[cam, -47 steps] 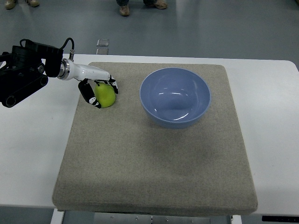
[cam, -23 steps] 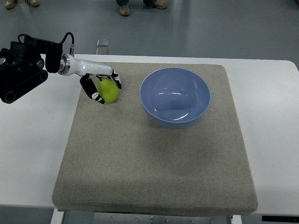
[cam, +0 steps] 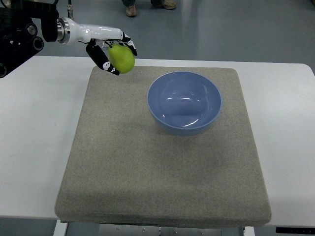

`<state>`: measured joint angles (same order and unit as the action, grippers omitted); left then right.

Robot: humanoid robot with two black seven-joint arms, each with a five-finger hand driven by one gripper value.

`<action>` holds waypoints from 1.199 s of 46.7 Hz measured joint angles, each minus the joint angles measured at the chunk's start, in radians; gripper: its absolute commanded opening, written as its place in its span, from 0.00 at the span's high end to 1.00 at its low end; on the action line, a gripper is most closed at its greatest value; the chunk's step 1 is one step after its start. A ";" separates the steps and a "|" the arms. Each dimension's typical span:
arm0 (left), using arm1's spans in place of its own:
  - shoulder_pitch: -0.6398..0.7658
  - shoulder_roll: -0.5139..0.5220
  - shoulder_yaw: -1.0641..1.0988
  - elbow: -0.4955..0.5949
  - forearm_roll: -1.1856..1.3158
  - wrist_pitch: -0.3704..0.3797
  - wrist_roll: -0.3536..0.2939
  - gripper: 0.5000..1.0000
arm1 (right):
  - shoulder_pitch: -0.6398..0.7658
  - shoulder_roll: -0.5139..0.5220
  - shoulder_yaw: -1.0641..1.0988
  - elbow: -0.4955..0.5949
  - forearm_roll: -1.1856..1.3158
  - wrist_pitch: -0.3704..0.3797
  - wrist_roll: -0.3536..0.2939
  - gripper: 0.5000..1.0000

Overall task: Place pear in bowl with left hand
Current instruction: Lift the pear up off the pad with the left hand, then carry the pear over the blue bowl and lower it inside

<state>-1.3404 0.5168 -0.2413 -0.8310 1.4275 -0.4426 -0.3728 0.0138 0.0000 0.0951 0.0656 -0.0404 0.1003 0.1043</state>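
Green pear (cam: 121, 57) gripped in the left hand (cam: 112, 52), fingers (cam: 102, 60) curled around its sides from above and behind, carried clear of the grey mat (cam: 162, 162) near the mat's far left corner. Probably light for this hand, firm rather than soft, with smooth waxy skin likely to slip under hard fingertips; rounded and tapering, so best taken around the widest part of the body, as appears done here, rather than at the narrow neck. Prone to bruising if squeezed hard or dropped from height, and apt to roll once released. Blue bowl (cam: 184, 102) standing upright on the mat, to the right of the pear and well apart from it, wide-mouthed, deep, glossy inside, with nothing in it beyond light reflections. Smooth curved wall likely to guide the fruit to the bottom, though a hard drop could knock or slide the bowl. White table (cam: 34, 137) under the mat. Right hand nowhere in sight. Shoes (cam: 131, 10) of standing people on the floor beyond the far edge.
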 measured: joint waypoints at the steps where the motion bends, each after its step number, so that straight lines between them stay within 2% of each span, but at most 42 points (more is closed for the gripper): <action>1: -0.002 -0.001 0.000 0.000 -0.001 0.000 0.000 1.00 | 0.000 0.000 0.000 0.000 0.000 0.000 0.000 0.15; 13: -0.023 -0.023 -0.004 0.000 -0.004 0.004 0.000 1.00 | 0.000 0.000 0.000 0.000 0.000 0.000 0.000 0.15; 30: -0.029 -0.113 -0.003 -0.013 -0.001 0.054 0.000 1.00 | 0.000 0.000 0.000 0.000 0.000 0.000 0.000 0.15; 56: -0.023 -0.156 0.000 -0.132 0.009 0.073 -0.002 1.00 | 0.000 0.000 0.000 0.000 0.000 -0.001 0.000 0.15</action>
<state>-1.3639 0.3608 -0.2410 -0.9630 1.4367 -0.3694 -0.3744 0.0139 0.0000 0.0951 0.0654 -0.0401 0.0997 0.1043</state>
